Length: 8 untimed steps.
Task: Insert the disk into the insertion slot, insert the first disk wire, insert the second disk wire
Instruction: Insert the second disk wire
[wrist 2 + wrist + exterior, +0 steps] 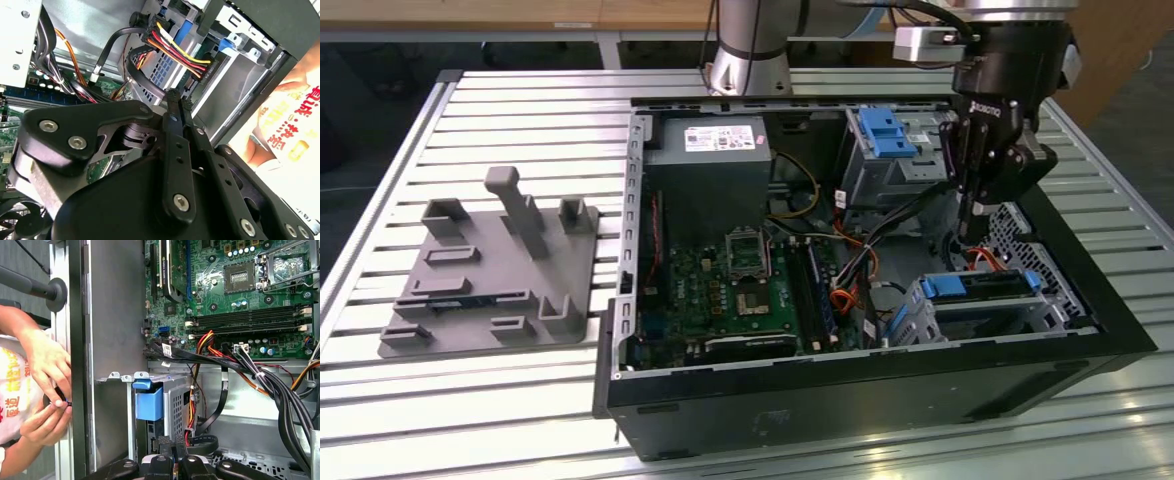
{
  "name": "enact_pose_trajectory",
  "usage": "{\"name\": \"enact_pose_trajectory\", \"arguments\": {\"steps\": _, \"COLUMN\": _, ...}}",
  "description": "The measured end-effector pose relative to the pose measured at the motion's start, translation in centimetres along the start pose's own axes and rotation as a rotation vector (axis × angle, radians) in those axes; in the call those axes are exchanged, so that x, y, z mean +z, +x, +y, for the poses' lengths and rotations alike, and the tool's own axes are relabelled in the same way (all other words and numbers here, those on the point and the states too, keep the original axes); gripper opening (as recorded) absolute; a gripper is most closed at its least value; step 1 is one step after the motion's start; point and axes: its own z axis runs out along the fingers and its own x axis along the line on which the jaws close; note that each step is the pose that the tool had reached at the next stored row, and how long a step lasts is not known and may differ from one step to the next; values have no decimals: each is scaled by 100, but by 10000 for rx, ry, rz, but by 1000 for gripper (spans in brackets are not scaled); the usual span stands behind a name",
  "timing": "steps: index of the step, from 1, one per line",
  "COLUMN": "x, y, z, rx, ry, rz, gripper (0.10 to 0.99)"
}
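We see our gripper (970,232) pinched narrow on a black connector (171,444), just above the insertion slot (1034,312) holding the disk (974,287).

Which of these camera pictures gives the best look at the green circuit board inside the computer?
The exterior view shows the green circuit board best: most of it lies open to sight on the case floor. The first wrist view shows one part closer, with cables running beside it. The second wrist view catches a sliver behind the gripper.

Green motherboard (747,285) inside the black computer case (854,385); grey fixture plate (487,270) on the slatted table (400,400).
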Motion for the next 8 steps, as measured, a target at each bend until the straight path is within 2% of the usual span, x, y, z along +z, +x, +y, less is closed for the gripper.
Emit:
{"name": "enact_pose_trajectory", "arguments": {"steps": 6, "x": -1, "y": -5, "z": -30, "rx": -21, "ry": -1, "rz": 4, "gripper": 145}}
{"name": "enact_pose_trajectory", "arguments": {"steps": 8, "x": -1, "y": -8, "z": -56, "rx": -58, "ry": -46, "rz": 10, "gripper": 145}}
